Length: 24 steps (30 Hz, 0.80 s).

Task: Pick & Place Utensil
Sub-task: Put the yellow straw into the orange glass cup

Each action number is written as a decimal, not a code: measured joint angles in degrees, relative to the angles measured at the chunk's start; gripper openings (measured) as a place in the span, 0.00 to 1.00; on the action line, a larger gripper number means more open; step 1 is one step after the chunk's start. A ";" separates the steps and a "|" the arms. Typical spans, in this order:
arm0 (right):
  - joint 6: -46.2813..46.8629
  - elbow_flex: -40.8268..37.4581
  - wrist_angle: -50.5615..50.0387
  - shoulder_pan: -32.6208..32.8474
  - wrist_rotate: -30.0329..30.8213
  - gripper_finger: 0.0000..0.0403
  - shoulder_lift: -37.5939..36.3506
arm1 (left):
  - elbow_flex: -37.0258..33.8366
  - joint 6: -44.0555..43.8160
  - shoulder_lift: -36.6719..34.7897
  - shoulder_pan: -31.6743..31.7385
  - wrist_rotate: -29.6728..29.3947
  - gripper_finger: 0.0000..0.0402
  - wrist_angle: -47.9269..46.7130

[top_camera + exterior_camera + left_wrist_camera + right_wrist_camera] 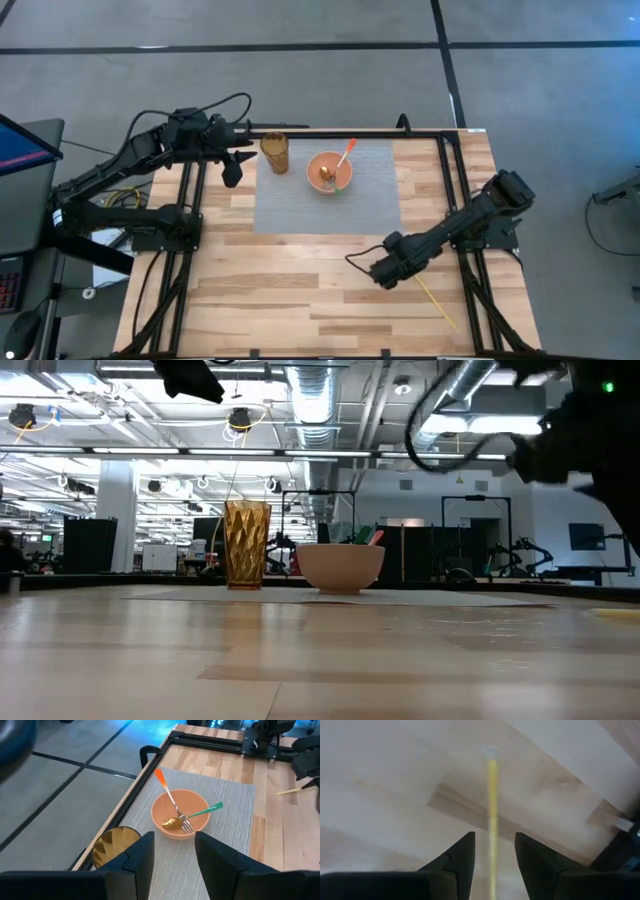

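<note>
Right gripper (pixel 492 851) hung low over the wooden table (pixel 300 290), fingers spread, nothing between them yet. Thin yellow stick-like utensil (pixel 492 805) lay flat on the bare wood directly under and ahead, lined up with the gap between the fingers; in the high view it ran away from the gripper toward the table's right front corner. Looked light, stiff and slim, probably slick on the wood, so a pinch across the shaft near its middle seemed best.

Left gripper (pixel 174 852) waited, spread, above the grey placemat (pixel 370 200) near the amber faceted glass (pixel 275 153) and the orange bowl (pixel 329 172) holding a spoon and fork.
</note>
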 joint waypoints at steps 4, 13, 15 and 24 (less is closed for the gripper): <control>0.67 -3.56 0.70 0.29 -2.94 0.33 0.04 | 0.00 0.00 0.00 0.02 0.00 0.36 0.37; 1.65 -5.33 2.93 1.48 -3.26 0.33 0.04 | 0.00 0.00 0.02 0.02 0.00 0.36 1.26; 1.67 -5.33 3.99 1.40 -3.08 0.33 0.04 | 0.00 0.00 0.00 0.02 0.00 0.36 1.36; 1.65 -5.33 6.36 1.46 -1.57 0.33 0.04 | 0.02 0.00 0.02 0.02 0.00 0.36 2.15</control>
